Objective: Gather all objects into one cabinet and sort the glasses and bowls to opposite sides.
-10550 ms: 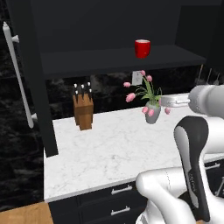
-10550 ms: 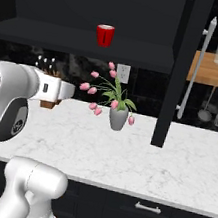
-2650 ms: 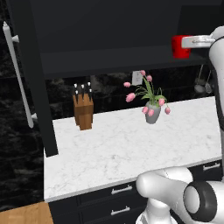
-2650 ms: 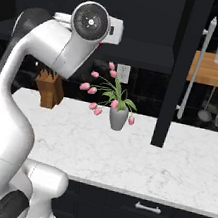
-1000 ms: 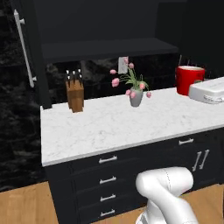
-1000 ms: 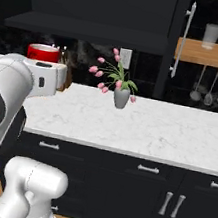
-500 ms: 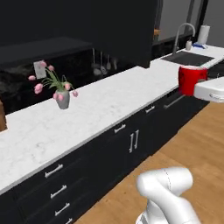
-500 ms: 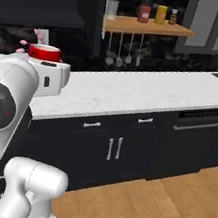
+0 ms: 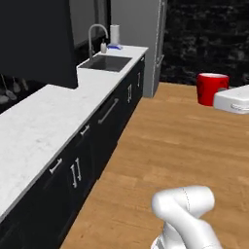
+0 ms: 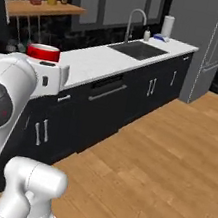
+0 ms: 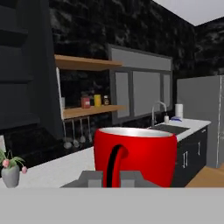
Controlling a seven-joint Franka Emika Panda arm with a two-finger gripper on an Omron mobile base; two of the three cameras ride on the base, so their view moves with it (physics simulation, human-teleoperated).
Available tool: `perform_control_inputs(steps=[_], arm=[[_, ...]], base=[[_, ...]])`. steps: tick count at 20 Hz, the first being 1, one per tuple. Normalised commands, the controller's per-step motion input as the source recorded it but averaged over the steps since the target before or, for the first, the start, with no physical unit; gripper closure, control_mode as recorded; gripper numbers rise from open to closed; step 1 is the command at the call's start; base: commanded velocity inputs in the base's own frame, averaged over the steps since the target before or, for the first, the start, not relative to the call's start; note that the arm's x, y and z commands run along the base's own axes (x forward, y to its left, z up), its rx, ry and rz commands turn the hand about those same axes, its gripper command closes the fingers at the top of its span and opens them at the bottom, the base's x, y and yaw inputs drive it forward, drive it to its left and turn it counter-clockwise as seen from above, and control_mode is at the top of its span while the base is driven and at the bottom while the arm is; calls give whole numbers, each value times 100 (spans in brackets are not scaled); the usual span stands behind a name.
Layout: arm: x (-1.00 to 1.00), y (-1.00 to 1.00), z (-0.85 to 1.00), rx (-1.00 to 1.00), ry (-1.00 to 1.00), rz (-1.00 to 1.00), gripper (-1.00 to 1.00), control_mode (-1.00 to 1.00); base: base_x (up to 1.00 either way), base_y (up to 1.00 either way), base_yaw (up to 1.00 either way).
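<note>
- We've got the red cup [image 11: 134,154] up in the air beside the counter [image 9: 34,127], fingers [image 11: 113,162] pinching its handle.
- It looks rigid, light and glossy, so likely slippery; we'd judge this handle pinch the sensible hold.

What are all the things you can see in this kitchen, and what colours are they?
red cup: 1, glossy red, held in the tool above the wood floor.
counter: 1, white marble, along the black drawers.
sink: 1, dark, set in the counter, with a silver tap behind it.
paper roll: 1, white, at the counter's far end.
fridge: 1, grey, past the counter's end.
wooden shelves: 2, tan, on the wall, with small jars on the lower one.
flower vase: 1, grey with pink flowers, on the counter.
floor: brown wood planks.
tool: 1, dark fingertips, shut on the red cup.
</note>
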Motion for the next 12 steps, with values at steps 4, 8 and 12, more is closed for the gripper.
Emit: perform_control_inputs(steps=[4,8,12], arm=[[0,0,0,0,0,0,100,100],[0,0,0,0,0,0,100,100],[0,0,0,0,0,0,100,100]], base=[[28,-33,-75],[75,-16,-60],[100,0,-39]])
